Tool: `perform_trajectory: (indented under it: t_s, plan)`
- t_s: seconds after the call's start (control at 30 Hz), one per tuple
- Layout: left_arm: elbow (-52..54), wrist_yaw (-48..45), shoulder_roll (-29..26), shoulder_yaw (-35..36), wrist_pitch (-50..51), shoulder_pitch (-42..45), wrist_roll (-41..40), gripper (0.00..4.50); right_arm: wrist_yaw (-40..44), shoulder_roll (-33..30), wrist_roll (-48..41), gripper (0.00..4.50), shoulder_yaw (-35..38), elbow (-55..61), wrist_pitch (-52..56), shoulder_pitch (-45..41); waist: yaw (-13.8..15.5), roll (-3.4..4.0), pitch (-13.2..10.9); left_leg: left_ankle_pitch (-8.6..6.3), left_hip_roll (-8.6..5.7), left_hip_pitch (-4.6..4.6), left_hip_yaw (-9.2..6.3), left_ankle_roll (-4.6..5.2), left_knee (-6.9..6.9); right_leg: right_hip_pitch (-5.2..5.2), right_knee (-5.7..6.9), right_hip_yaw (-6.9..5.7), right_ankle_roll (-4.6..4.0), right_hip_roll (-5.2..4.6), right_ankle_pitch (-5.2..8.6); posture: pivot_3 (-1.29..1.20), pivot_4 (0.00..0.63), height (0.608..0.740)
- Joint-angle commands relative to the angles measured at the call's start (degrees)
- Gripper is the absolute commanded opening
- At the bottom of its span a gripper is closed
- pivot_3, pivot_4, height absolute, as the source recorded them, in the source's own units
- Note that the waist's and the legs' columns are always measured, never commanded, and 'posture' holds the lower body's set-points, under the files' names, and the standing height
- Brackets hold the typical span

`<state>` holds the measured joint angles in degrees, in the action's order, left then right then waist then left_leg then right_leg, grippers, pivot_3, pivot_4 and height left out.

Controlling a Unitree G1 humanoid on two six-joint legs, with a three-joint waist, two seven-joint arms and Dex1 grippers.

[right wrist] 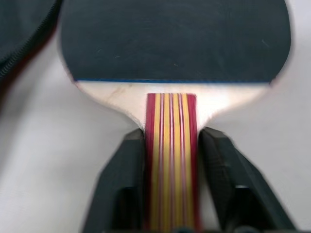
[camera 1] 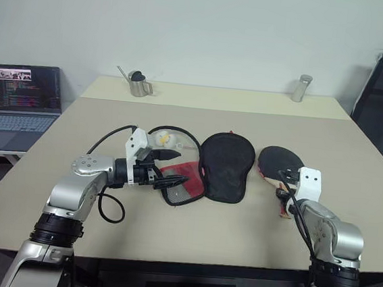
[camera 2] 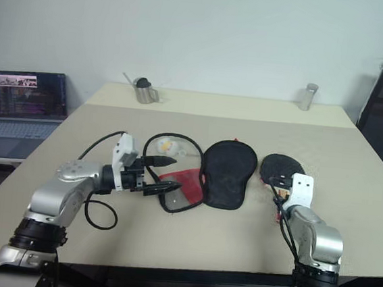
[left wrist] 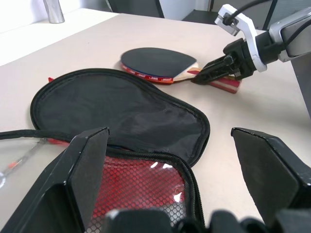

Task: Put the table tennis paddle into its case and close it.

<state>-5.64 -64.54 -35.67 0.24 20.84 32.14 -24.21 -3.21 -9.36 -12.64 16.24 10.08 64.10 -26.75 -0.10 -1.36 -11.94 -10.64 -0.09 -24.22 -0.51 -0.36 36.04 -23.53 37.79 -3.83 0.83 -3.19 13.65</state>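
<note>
Black rubber face of the table tennis paddle [camera 1: 279, 161] lay flat on the beige table [camera 1: 250, 237], toward its right-front part, handle pointing at the front edge, which suited a straight-in pinch from the robot's side. Right gripper [right wrist: 170, 141] had its 2 fingers [right wrist: 121, 179] pressed against both sides of the striped handle, so it was closed on the paddle; paddle not yet lifted, as far as could be judged. Right arm reached fwd w/ the wrist angled down at the tabletop.

Case [camera 1: 225, 166] lay unzipped just left of the paddle, near the table's middle, black lid flap spread open w/ the red mesh half [left wrist: 146, 179] beside it, prob. so the bat could slide in flat. Left gripper [camera 1: 173, 167] hovered at the red mesh end, jaws wide apart, gripping nothing, pointing across toward the right, roughly level; looked ready to pin the case down.

Laptop [camera 1: 20, 103] sat on a side desk off the left edge; metal jug [camera 1: 139, 83] and cup [camera 1: 301, 87] near the far edge.
</note>
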Motion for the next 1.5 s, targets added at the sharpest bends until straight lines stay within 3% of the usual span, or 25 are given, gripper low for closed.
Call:
perform_trajectory:
  t_s: [0.03,0.33,0.4,0.6,0.87,1.3,1.5]
  plan:
    - [1.5,0.0,-0.4,1.0,-0.6,0.2,-0.4,4.4,-2.1,-0.9,1.6,1.16,2.2,-0.9,-2.2,-0.7,0.1,-0.05,0.0,0.0,-0.01,0.0,0.0,0.0,0.02,0.03,-0.04,0.02,0.03,0.0,-0.02,0.0,0.15,0.74]
    - [2.7,0.2,-1.3,2.2,-0.2,-1.4,-1.1,4.4,-1.0,-1.1,0.3,1.14,-1.2,7.8,1.2,-4.9,0.0,-0.03,0.0,0.01,-0.07,-0.28,0.05,0.01,-0.08,-0.27,-0.15,0.17,-0.01,0.02,-0.09,0.0,0.15,0.74]
    - [3.1,0.3,-1.5,2.5,0.0,-1.7,-1.3,4.4,-1.6,0.6,-0.4,1.14,-1.0,10.5,3.9,-6.9,-0.3,0.0,0.0,0.01,-0.02,-0.62,0.11,0.01,-0.08,-0.73,0.03,0.23,-0.03,0.07,-0.09,0.0,0.15,0.74]
    - [3.0,0.4,-1.7,2.8,0.1,-1.8,-1.4,4.4,-3.2,9.7,-1.6,1.14,-4.1,13.5,8.7,-11.9,-0.4,0.0,0.0,0.01,0.27,-0.57,0.13,0.01,-0.06,-0.75,0.12,0.17,-0.03,0.15,-0.08,0.0,0.15,0.74]
    - [3.5,0.6,-1.7,2.6,0.3,-1.7,-1.2,4.4,-3.9,17.3,-0.1,1.14,-8.1,4.1,2.7,-13.4,-0.2,0.0,0.0,0.01,0.16,-0.56,0.16,0.01,-0.05,-0.72,0.08,0.18,-0.04,0.18,-0.08,0.0,0.15,0.74]
    - [4.3,0.7,-2.3,2.8,0.6,-2.2,-0.9,4.4,-3.2,16.9,1.7,1.14,-9.9,-13.0,-9.6,-16.0,-0.4,0.0,0.0,0.01,0.11,-0.56,0.23,0.01,-0.04,-0.72,0.11,0.25,-0.05,0.15,-0.1,0.0,0.15,0.74]
    - [4.5,0.9,-2.3,2.8,0.6,-2.3,-0.9,4.4,-3.1,16.7,2.8,1.14,-10.6,-15.6,-11.5,-16.2,-0.4,0.0,0.0,0.01,0.11,-0.56,0.23,0.01,-0.04,-0.72,0.11,0.26,-0.05,0.15,-0.1,0.0,0.15,0.74]
